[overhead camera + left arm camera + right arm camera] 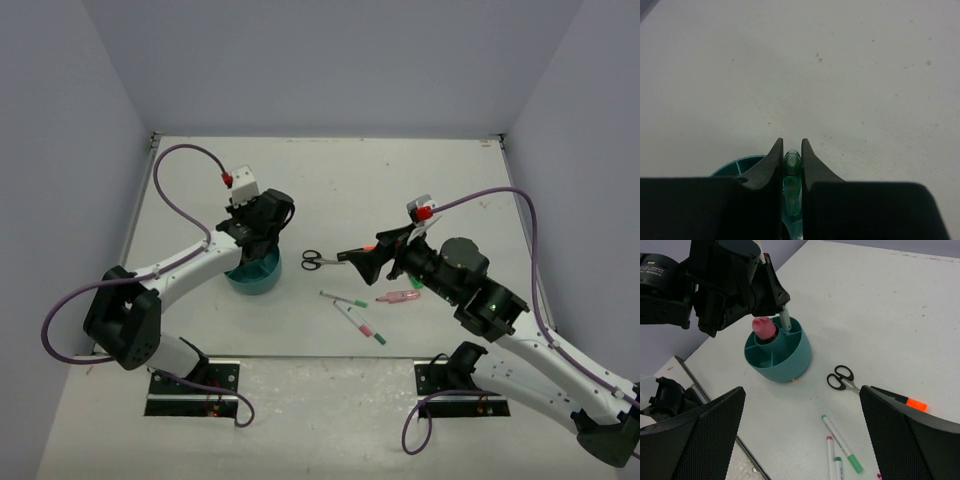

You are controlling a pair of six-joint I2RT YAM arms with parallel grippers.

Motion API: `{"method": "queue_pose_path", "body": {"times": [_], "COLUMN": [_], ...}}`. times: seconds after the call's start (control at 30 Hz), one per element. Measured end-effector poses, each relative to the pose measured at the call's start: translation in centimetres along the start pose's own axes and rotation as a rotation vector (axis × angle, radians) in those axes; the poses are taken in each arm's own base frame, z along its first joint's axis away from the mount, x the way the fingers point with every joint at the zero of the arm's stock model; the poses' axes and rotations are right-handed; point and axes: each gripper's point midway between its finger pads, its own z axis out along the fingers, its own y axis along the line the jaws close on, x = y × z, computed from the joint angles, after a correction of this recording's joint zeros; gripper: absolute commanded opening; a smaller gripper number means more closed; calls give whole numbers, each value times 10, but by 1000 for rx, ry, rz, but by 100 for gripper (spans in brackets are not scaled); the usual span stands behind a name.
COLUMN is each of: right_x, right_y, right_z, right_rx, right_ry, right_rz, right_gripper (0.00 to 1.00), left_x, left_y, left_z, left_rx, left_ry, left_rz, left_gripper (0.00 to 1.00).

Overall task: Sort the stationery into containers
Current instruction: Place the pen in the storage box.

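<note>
Presently we record a pink tube [763, 326] standing in the teal organizer [790, 362], visible only from the right wrist; left end effector [791, 147] grips a green-tipped pen [792, 170]; right end effector [801, 390] released.

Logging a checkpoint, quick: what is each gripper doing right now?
Left gripper: closed on a green-capped pen, over the teal organizer.
Right gripper: open, holding nothing.

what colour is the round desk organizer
The organizer is teal all over; the right wrist view shows it best.
</note>
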Motion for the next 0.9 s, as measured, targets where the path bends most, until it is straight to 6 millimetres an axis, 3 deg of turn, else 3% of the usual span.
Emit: {"method": "queue_pose_path", "body": {"times": [0.13,0.33,0.47,0.7,0.9], "right_x": [1,7,20,64,98], "right_y": [0,-3,-20,-76,-113], "right_z": [0,6,13,26,10], "right_rx": [-1,11,87,391,676], "right_ry": [2,27,78,344,363], "right_rz": [0,-1,-3,-13,162], "right_gripper": [99,99,99,99,99], "left_x": [8,-1,-19,-51,-84], "left_y": [7,9,8,4,7], "left_z": [3,-3,-16,-45,-85], "left_rx": [-16,3,55,195,364], "left_ry": [11,0,-14,-23,-33], "left_rz": [1,-39,-89,-156,-217], "left_gripper": [51,69,97,100,100]}}
